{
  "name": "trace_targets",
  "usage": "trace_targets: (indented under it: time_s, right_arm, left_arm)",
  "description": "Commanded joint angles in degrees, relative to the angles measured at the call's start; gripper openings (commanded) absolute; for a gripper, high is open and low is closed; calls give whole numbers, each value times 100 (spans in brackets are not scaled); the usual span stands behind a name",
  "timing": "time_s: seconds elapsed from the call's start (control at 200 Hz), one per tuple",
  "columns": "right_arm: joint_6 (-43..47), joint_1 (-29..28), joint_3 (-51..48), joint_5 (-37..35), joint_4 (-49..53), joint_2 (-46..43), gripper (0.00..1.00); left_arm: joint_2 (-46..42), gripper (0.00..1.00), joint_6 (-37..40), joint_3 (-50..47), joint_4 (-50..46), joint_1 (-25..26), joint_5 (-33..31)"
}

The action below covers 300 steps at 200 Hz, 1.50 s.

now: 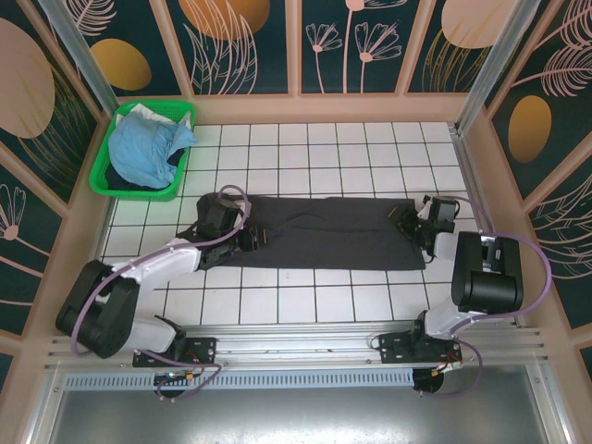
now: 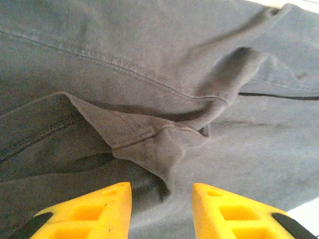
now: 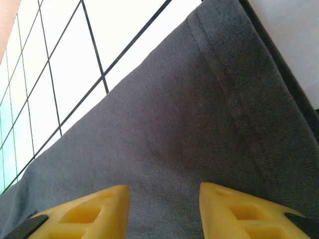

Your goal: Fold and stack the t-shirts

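Charcoal t-shirt (image 1: 324, 231) half-folded into strip on surface (image 1: 305, 296); left gripper (image 2: 162, 186) and right gripper (image 3: 164, 186) parted, nothing grasped; blue t-shirt (image 1: 148, 148) (in basket (image 1: 106, 180)) untouched.

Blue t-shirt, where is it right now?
In the top view, the light blue t-shirt sits crumpled in the green basket at the far left corner of the table, beyond the dark grey t-shirt.

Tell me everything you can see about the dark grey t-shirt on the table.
The dark grey t-shirt is soft knit cloth with stitched hems, folded into a long band lying flat across the white tiled table. Its left end is rumpled, a small flap bunched up. The left gripper sits over that end, the right gripper over the other, both with fingers apart.
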<state>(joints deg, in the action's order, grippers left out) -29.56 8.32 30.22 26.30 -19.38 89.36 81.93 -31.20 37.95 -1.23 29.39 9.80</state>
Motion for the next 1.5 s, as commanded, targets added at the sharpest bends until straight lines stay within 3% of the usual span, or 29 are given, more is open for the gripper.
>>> trace_targets:
  time_s: [0.0,0.12,0.35,0.555,0.741,0.831,0.956,1.036,1.201,1.366,1.496]
  right_arm:
    - [-67,55,-143,186,-71,-180,42]
    - [-63,60,-182,235,-100,-239,43]
    - [-102,74,-196,357,-216,-182,43]
    - [-94,74,-220,413,-233,-233,43]
    - [-89,65,-139,437,-198,-90,44]
    - [-85,64,-113,437,-174,-78,44]
    - [-61,60,-88,358,-113,-73,44]
    - [-59,65,-77,358,-101,-43,44]
    - [-58,63,-78,366,-108,-25,44]
    - [-66,65,-86,419,-137,-33,44]
    - [-67,59,-96,489,-179,-42,44]
  left_arm:
    - [610,39,-61,325,219,14,-74]
    - [935,31,-87,579,267,14,-109]
    - [695,0,-54,758,36,10,-280]
    - [9,0,-98,559,-623,101,-830]
    - [-600,5,-543,214,-625,648,-699]
    - [-814,19,-768,-50,-377,789,-387]
    - [-1114,26,-822,-329,-347,814,-299]
    - [-1260,38,-748,-329,-439,809,-511]
    - [-1115,50,-491,-126,-709,791,-1362]
    - [-302,46,-193,187,-852,583,-1714]
    - [187,34,-84,195,-761,269,-1644]
